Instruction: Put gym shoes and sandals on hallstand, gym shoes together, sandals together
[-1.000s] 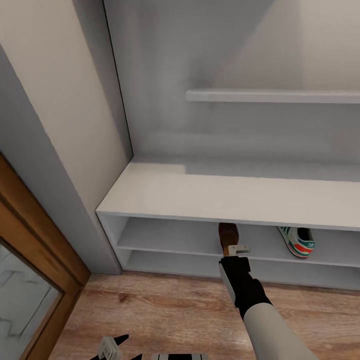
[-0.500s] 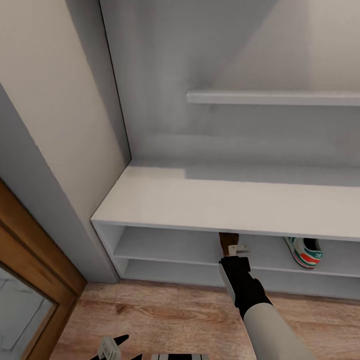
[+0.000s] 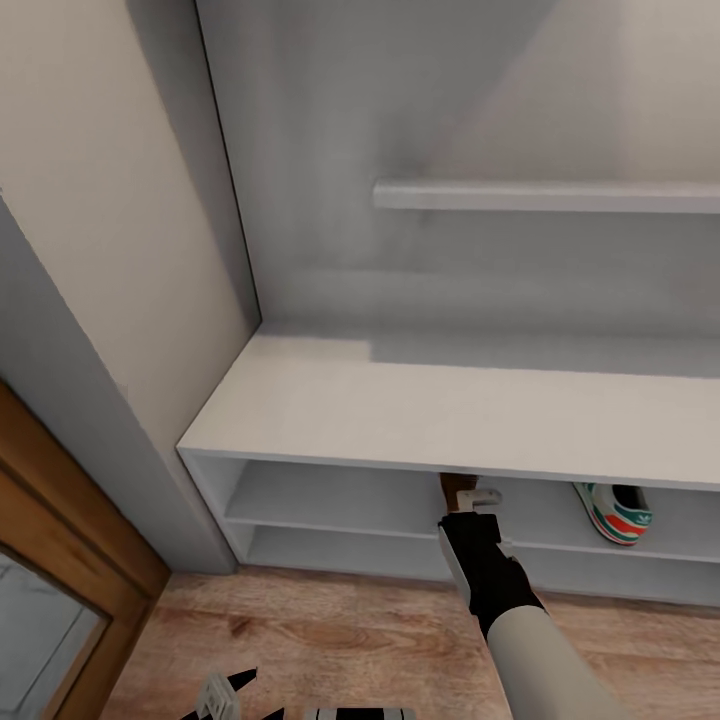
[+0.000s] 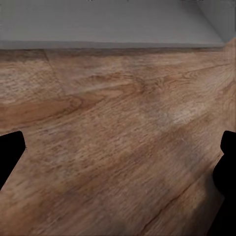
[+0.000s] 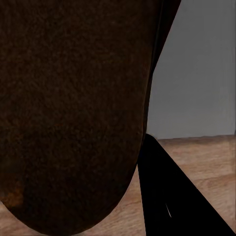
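1. Sandal (image 3: 456, 487) first: we spot just a sliver of brown poking out under the top board of the hallstand (image 3: 420, 405), a bit right of centre in the lower half of the head view, at the upper shelf level.
2. Our right pincer (image 3: 478, 497) is right there at the shelf mouth, pinching that sandal. In the right wrist view the dark brown insole (image 5: 69, 113) covers most of the frame, with a black finger (image 5: 172, 196) pressed along its edge.
3. One gym shoe (image 3: 615, 511) already sits on the same upper shelf, far right of the head view, white with green and red-orange stripes, well apart from the sandal.
4. Our left pincer (image 3: 225, 692) peeks in at the bottom edge of the head view, left of centre. In the left wrist view its two black fingertips (image 4: 10, 155) sit at opposite edges of the frame, so it's spread wide with nothing between, hanging over the corridor floor (image 4: 118, 147).
5. A wooden door frame (image 3: 70, 520) runs down the lower left of the head view, and a narrow wall shelf (image 3: 545, 193) sits at the upper right, above the hallstand.
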Controlling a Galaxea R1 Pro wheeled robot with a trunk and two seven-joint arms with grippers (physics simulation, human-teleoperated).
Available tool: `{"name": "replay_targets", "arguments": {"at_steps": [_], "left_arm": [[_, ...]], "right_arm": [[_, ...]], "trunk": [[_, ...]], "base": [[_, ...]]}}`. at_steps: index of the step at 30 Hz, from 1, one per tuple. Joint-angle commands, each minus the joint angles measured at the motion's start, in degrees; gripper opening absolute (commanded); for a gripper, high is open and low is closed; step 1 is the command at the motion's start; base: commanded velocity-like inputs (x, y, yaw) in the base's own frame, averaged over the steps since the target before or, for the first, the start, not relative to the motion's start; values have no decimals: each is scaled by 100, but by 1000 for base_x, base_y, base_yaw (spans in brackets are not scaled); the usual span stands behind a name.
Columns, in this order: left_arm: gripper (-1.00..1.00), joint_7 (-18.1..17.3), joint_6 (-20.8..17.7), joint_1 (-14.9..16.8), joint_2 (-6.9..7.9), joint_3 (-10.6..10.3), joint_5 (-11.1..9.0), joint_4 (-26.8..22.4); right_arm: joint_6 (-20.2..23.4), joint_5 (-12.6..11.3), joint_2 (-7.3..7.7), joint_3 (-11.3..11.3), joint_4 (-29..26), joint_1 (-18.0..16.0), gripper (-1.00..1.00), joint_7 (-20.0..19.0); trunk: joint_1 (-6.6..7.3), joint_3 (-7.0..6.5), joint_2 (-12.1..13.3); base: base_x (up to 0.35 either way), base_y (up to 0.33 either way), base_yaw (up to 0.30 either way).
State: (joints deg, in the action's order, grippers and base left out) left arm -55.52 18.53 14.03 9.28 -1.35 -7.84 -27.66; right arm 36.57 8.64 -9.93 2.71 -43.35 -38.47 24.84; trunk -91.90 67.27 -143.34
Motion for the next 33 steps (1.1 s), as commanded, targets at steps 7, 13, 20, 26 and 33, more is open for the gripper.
{"name": "replay_targets", "arguments": {"at_steps": [7,13,20,26,33], "left_arm": [[100,-11,28,3,9,-14,-25,6],[100,-11,28,3,5,-14,-25,6],[100,-11,28,3,5,-14,-25,4],[100,-11,28,3,7,-14,-25,6],[100,-11,28,3,8,-14,-25,4]], "right_arm": [[37,42,-7,21,-7,-2,-100,-5],[41,41,-7,20,-7,-2,-100,-5],[43,37,-7,19,-7,-2,-100,-5],[43,41,-7,24,-7,-2,-100,-4],[43,42,-7,28,-7,-2,-100,-4]], "trunk": [[-1,5,-2],[-1,5,-2],[-1,5,-2],[-1,5,-2],[-1,5,-2]], "base": [[119,0,0],[7,0,0],[77,0,0],[193,0,0],[35,0,0]]}}
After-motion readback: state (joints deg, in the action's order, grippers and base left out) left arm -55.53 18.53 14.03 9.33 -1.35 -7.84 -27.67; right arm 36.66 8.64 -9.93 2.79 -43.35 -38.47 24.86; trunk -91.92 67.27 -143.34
